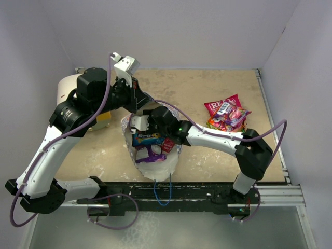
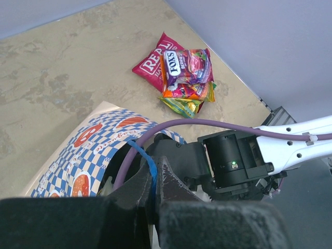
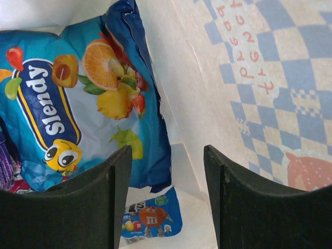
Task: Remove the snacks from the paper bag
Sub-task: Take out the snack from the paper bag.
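Observation:
The blue-and-white checkered paper bag stands open at the table's front middle. My left gripper is shut on its blue cord handle at the far rim. Reaching down inside the bag, my right gripper is open, just above a blue "Slendy" packet and a small blue M&M's packet. From above, blue, purple and red snacks show in the bag. Out on the table lie a pink-red "REAL" packet, a purple packet and a yellow-green one.
A white-and-yellow cylinder stands at the far left, partly behind my left arm. Walls close in the table on the left, back and right. The black rail runs along the front edge just below the bag.

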`<state>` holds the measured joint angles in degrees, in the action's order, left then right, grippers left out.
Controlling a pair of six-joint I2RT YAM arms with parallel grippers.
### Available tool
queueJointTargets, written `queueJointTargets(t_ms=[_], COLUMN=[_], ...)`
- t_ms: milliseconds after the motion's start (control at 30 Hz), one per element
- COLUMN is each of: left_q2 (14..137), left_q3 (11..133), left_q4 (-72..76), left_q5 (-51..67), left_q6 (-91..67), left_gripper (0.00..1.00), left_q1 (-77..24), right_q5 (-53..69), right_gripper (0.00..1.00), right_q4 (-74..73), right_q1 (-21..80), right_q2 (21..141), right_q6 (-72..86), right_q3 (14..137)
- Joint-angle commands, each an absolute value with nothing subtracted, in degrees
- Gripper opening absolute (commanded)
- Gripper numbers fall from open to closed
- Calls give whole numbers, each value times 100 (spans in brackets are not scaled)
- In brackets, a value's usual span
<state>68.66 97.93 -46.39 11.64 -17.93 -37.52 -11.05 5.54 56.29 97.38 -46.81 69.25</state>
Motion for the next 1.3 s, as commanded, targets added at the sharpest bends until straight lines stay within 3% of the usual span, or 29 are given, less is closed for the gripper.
queueJointTargets(t_ms=[0,600,933,1267], left_q2=[6670,6731,6810,6656], left_q3=[10107,9985,9988,9915], left_q4=[-4097,-3930,-4046,-4417], left_q5=[1163,1677,1385,306], left_q6=[-1658,-1695,-1775,-1747], left_gripper=[0,0,0,0], left_q1=[-3735,-3738,-3738,-3731], right_q5=[-1200,-1675,-1169,-638], right_gripper=[60,63,63,69], right_q4=[641,908,1843,2329], right_q1=[5531,5296,5232,5194], right_q2=[9843,11102,11503,10362], right_q6=[-4719,-4671,-4770,-4257], right_q3=[7071,7959,7959,6608])
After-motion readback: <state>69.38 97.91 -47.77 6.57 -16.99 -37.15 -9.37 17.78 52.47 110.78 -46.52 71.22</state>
